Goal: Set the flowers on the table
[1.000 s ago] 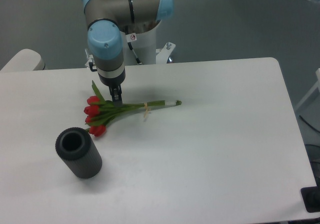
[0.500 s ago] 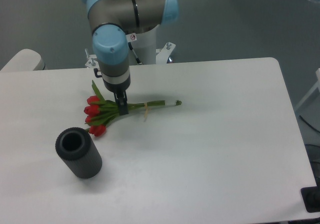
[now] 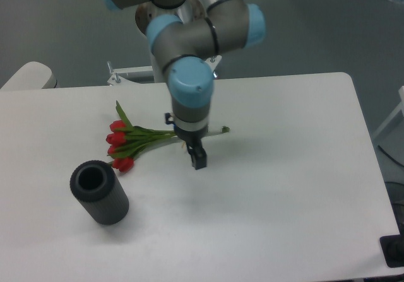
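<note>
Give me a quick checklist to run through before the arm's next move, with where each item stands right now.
1. Flowers lying flat on the table: ok.
2. Claw holding nothing: ok, nothing is seen between its tips.
3. Claw open or shut: cannot tell.
4. Claw clear of the stems: ok, it is well above them.
5. Black cylinder apart from the flowers: ok, it lies just below the lowest bloom.

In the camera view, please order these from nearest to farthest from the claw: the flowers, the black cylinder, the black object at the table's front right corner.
Measured from the claw:
1. The flowers, just beside it, toward the image left.
2. The black cylinder, farther left and nearer the front edge.
3. The black object, far right corner.
</note>
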You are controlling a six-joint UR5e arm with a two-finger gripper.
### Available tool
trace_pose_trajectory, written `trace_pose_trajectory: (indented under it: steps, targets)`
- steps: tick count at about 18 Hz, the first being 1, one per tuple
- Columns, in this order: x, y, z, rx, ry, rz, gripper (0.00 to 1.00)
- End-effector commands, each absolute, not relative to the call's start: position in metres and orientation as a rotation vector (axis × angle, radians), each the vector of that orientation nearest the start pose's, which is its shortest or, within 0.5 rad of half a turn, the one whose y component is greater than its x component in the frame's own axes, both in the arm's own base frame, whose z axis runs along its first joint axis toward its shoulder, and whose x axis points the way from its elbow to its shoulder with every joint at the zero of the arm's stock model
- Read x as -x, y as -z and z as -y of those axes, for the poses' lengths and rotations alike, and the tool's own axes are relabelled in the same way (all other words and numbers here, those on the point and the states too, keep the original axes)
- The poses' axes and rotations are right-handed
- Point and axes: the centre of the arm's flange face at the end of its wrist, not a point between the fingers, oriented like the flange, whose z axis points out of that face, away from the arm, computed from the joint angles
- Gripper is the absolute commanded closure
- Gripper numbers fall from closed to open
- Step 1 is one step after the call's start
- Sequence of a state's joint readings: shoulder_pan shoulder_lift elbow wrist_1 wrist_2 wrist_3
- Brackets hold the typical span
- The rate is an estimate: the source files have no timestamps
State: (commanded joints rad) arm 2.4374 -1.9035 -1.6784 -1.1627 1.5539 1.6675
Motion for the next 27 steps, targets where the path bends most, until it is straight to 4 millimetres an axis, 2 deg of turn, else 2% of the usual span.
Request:
trace_pose_trajectory:
  steps: [6,14,21,27]
  targets:
    - [0.425,-0.291,-0.499,2.901,0.014,-1.15,0.0]
    - [0.459,-0.264,-0.523,2.917,0.022,-1.138,0.0]
    - [0.473,-0.263,-0.529,2.907,0.008,-1.127,0.0]
    - [0.471,-0.262,-0.529,2.91,0.012,-1.125,0.0]
